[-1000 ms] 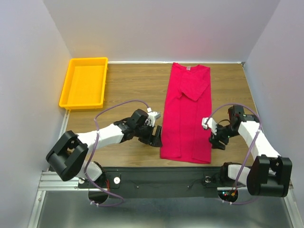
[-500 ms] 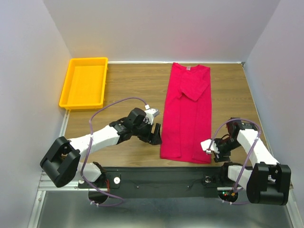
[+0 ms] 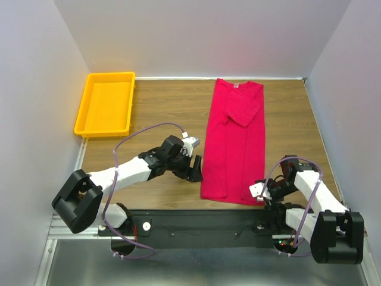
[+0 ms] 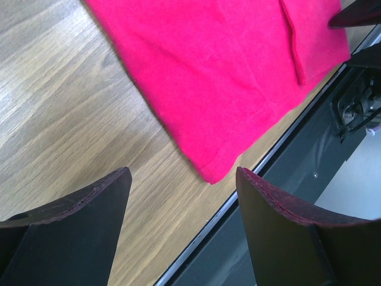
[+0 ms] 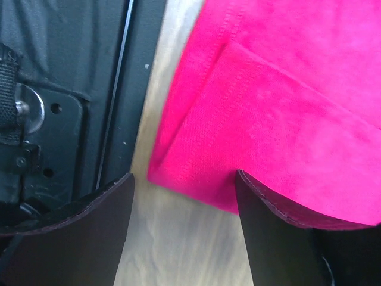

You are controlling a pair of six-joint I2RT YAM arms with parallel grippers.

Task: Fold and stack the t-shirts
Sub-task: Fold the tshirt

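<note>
T-shirt (image 3: 233, 143) lies folded, hem at table (image 3: 166, 107) edge.

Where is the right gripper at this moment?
Top view, near right: the right gripper stands open over the near right hem corner of the crimson t-shirt, just beyond the base rail.

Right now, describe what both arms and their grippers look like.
The left arm and the right arm both have white link shells between bulky black joints. A thin lilac cable loops along each arm. The left gripper and the right gripper each carry two broad, dark, wedge-shaped fingers with worn, reddish-tinted edges.
</note>
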